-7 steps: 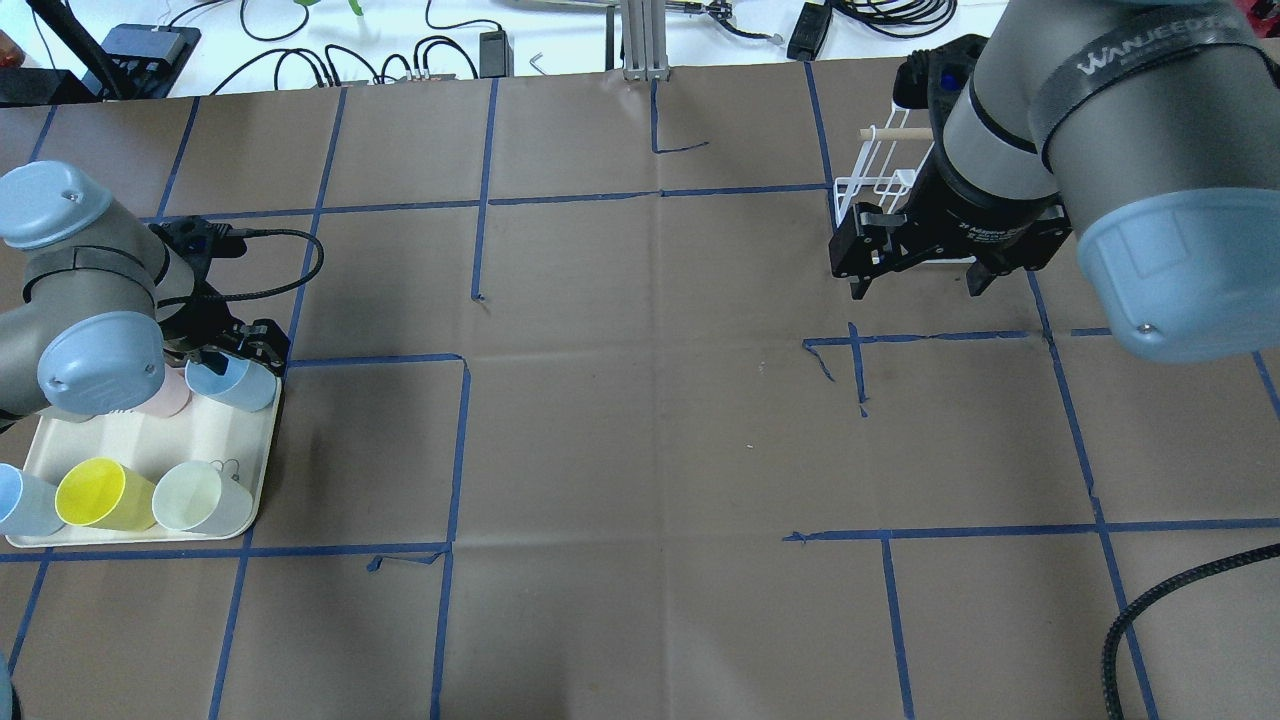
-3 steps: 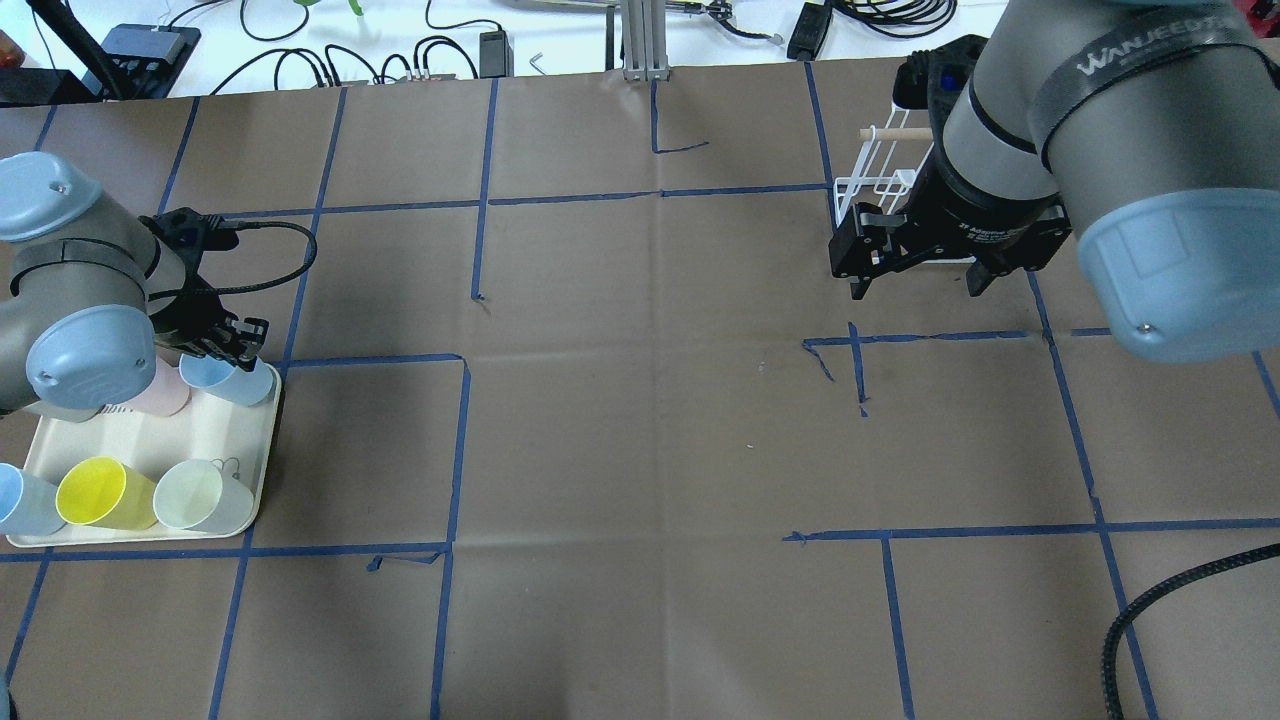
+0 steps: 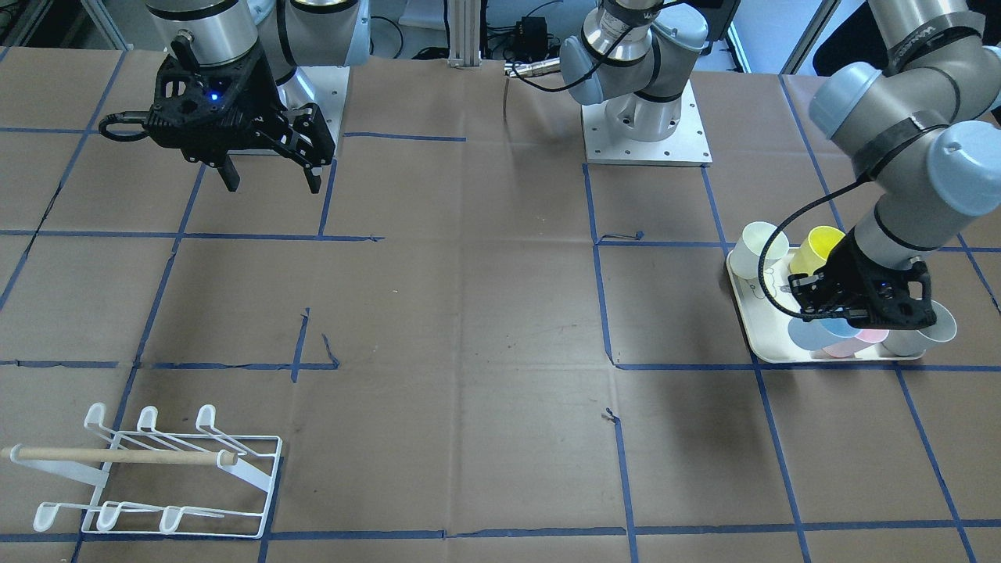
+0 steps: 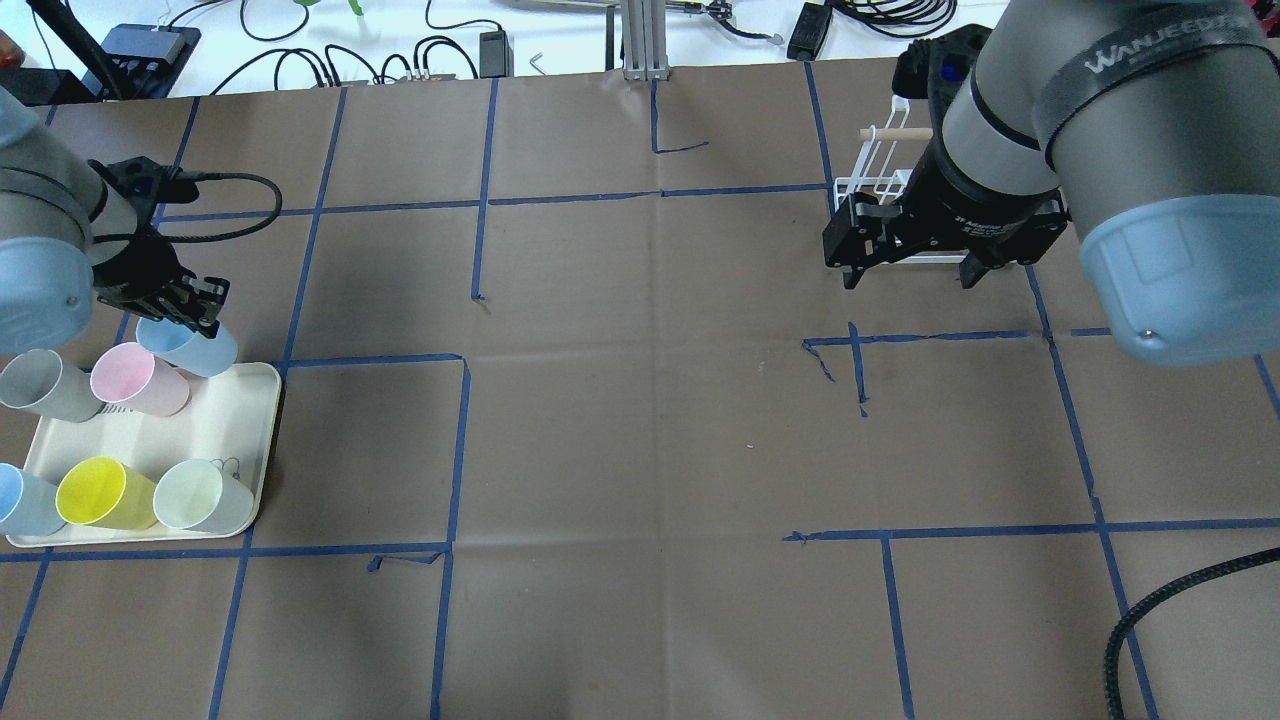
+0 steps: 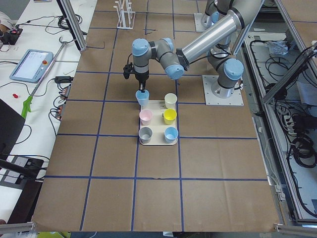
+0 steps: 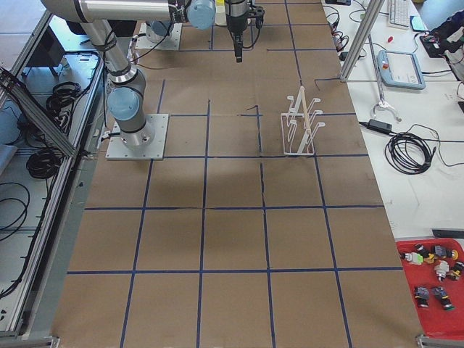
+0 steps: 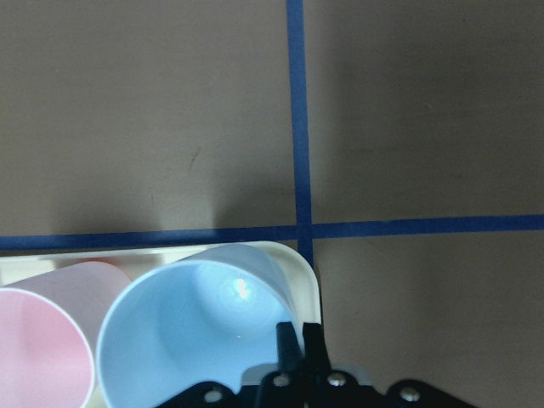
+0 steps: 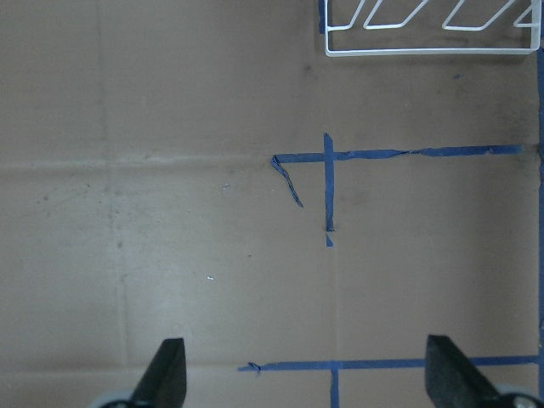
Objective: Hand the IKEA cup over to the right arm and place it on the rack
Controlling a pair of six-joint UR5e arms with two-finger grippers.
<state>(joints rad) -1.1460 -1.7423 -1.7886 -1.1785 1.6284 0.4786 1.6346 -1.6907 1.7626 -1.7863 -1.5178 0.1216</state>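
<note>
Blue cup (image 4: 185, 348), upright, rim pinched in left claw (image 4: 200, 312), far left of overhead frame; right claw (image 4: 910, 278), wide open and empty, upper right, well apart.

I work in a robot lab, not in a home. My table (image 4: 640, 450) is covered with brown paper and divided into squares with blue tape (image 7: 296, 110). A metal base plate (image 3: 680, 141) is bolted on it. At the edges I see coiled cables (image 6: 409, 152), a control tablet (image 5: 32, 64) and an aluminium post (image 4: 640, 40).
</note>
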